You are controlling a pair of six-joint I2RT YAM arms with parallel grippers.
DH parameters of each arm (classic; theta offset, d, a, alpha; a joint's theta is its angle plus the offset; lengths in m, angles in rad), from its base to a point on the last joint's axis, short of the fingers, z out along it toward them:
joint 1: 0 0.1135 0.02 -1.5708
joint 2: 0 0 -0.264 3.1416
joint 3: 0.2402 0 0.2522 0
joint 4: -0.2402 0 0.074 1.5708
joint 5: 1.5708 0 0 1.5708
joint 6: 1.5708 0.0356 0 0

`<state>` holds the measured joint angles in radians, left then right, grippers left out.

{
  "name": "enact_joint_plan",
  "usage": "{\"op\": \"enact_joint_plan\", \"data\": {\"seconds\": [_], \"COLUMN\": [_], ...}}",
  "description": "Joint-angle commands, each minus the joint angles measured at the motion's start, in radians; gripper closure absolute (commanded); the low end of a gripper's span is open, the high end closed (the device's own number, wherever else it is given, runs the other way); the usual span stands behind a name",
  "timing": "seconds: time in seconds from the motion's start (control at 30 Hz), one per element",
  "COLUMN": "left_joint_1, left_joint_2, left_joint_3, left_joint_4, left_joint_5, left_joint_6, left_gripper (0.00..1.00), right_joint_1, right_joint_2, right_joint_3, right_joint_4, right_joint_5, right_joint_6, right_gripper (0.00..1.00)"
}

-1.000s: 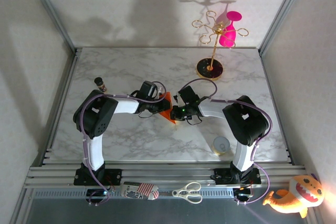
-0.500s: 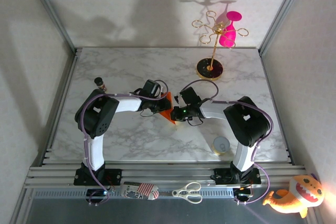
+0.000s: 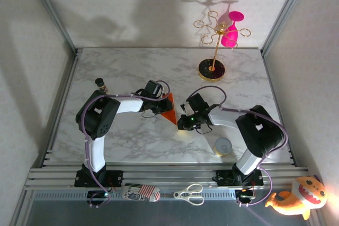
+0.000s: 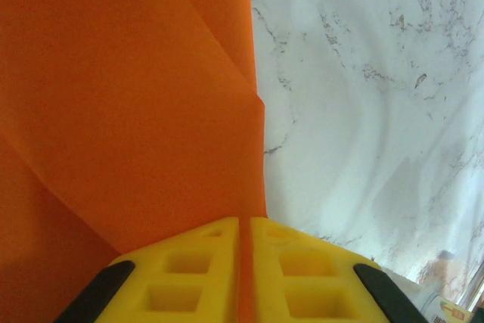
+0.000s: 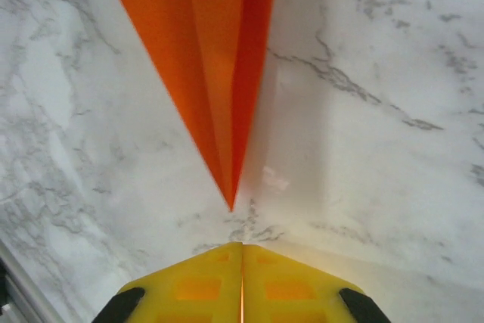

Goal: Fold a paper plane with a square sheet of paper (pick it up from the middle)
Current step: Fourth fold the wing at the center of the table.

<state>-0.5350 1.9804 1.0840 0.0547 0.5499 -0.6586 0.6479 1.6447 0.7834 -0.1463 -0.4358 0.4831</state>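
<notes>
The square sheet of paper is folded into a bright-orange pointed paper plane [image 3: 170,109] that hangs over the middle of the marble table. My left gripper [image 3: 160,105] is shut on its wide end. In the left wrist view the yellow fingers [image 4: 189,274] pinch a thin orange edge, and the creased paper plane [image 4: 128,111] spreads out ahead of them. My right gripper [image 3: 184,123] sits just right of the tip, shut and apart from it. From the right wrist, the paper plane [image 5: 212,51] points down at my shut right gripper [image 5: 242,262], and a strip of bare table separates them.
A gold stand on a black round base [image 3: 212,69] holds a pink glass [image 3: 231,33] at the back right. A small dark bottle [image 3: 100,84] stands at the left and a round tin [image 3: 223,146] at the near right. Scissors [image 3: 189,194] and an orange plush toy [image 3: 296,198] lie off the table's front edge.
My right gripper has drawn back from the paper toward the near right, and its arm has swung outward. The left gripper keeps its hold, and more of the orange paper now shows.
</notes>
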Motion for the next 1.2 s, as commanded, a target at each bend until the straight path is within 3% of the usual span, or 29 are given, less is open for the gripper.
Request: {"op": "enact_joint_plan", "data": {"seconds": [0.0,0.3,0.53,0.73,1.17], "left_joint_1": [0.004,0.003,0.003,0.020,0.065], "left_joint_2": [0.051,0.045,0.012,-0.008,-0.009], "left_joint_3": [-0.013,-0.027,-0.006,0.075,0.092], "left_joint_4": [-0.074,-0.036,-0.018,-0.045,-0.081], "left_joint_5": [-0.081,-0.068,-0.028,0.014,0.050], "left_joint_6": [-0.020,-0.083,-0.081,0.055,0.250], "left_gripper": [0.87,0.87,0.85,0.78,0.78], "right_joint_1": [0.001,0.019,0.018,0.002,-0.014], "right_joint_2": [-0.054,0.120,0.174,0.179,0.191], "right_joint_3": [0.038,0.124,0.120,0.061,0.039], "right_joint_4": [0.042,0.146,0.074,-0.029,-0.072], "right_joint_5": [0.030,0.042,0.087,0.099,0.085], "right_joint_6": [0.038,0.119,0.088,0.022,-0.010], "right_gripper": [0.90,0.93,0.94,0.94,0.94]}}
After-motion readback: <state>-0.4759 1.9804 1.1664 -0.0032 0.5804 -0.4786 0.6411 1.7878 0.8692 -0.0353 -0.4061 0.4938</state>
